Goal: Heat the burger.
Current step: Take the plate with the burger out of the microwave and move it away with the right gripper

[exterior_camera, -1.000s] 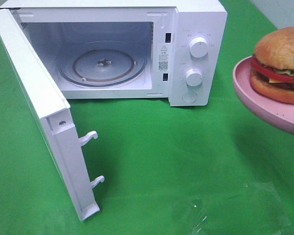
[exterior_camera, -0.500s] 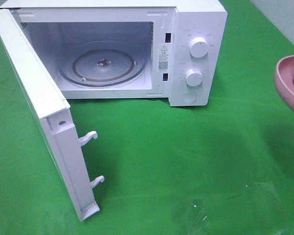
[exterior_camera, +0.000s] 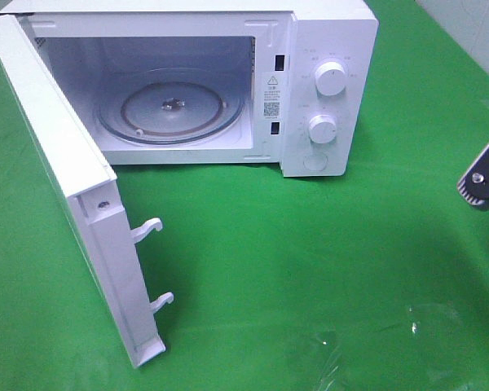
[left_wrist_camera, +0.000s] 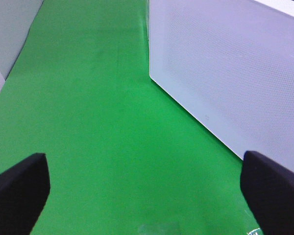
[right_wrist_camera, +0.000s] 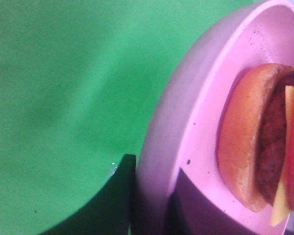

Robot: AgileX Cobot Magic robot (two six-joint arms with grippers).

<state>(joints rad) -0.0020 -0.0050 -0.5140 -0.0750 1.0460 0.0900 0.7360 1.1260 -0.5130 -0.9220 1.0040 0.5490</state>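
The right gripper (right_wrist_camera: 152, 196) is clamped on the rim of the pink plate (right_wrist_camera: 186, 117): in the right wrist view its dark fingers (right_wrist_camera: 120, 196) straddle the plate's edge, one outside the wall and one showing as a shadowed shape on the inner surface. The burger (right_wrist_camera: 259, 142) sits on that plate, near the rim, with the bun, the brown patty, a yellow cheese edge and a red tomato slice showing. From the high camera only a dark bit of the right arm (exterior_camera: 482, 175) enters at about three o'clock, at the frame's edge; plate and burger lie outside that view, so their height above the green cloth (exterior_camera: 310, 269) cannot be told. The left gripper (left_wrist_camera: 147, 191) stands wide apart and holds nothing, its two black fingers (left_wrist_camera: 19, 191) hanging over bare cloth beside the perforated white outer face of the microwave door. The microwave (exterior_camera: 326, 49) stands at about eleven o'clock in the high view, with the door (exterior_camera: 65, 187) swung fully open toward seven o'clock and the glass turntable (exterior_camera: 171, 106) bare. As I judge it, the heating is likely done and the plate is being carried away from the microwave; setting it down on the table outside and letting go remain.
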